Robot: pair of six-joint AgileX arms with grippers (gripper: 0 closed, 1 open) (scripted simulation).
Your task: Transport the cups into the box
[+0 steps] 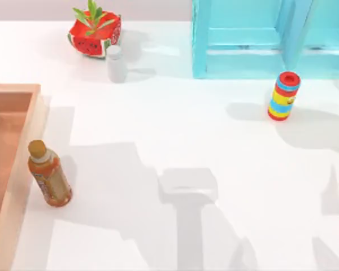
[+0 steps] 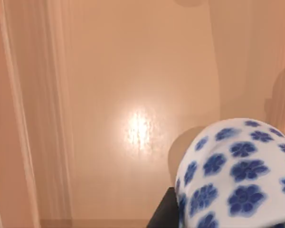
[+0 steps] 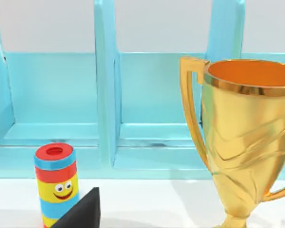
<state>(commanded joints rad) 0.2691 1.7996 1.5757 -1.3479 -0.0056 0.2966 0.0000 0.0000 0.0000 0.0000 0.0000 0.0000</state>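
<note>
Left wrist view: white cup with blue floral pattern (image 2: 237, 173), glossy and rounded, hangs above the box's smooth orange-tan floor (image 2: 133, 95); a dark end effector finger (image 2: 162, 214) touches it, grip state cannot tell. Top view: box (image 1: 22, 147) sits at the table's (image 1: 186, 141) left edge, amber bottle (image 1: 49, 174) just beside its wall. Striped cylinder (image 1: 283, 96) stands near the turquoise cabinet (image 1: 260, 39), shiny gold trophy (image 3: 247, 137) shows only in the right wrist view. Watermelon planter (image 1: 95, 31) and small white bottle (image 1: 116, 63) stand beyond the box.

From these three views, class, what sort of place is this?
Probably a simulated tabletop workspace: a plain white table holding unrelated props, such as a watermelon planter, a striped toy cylinder and a gold trophy.
</note>
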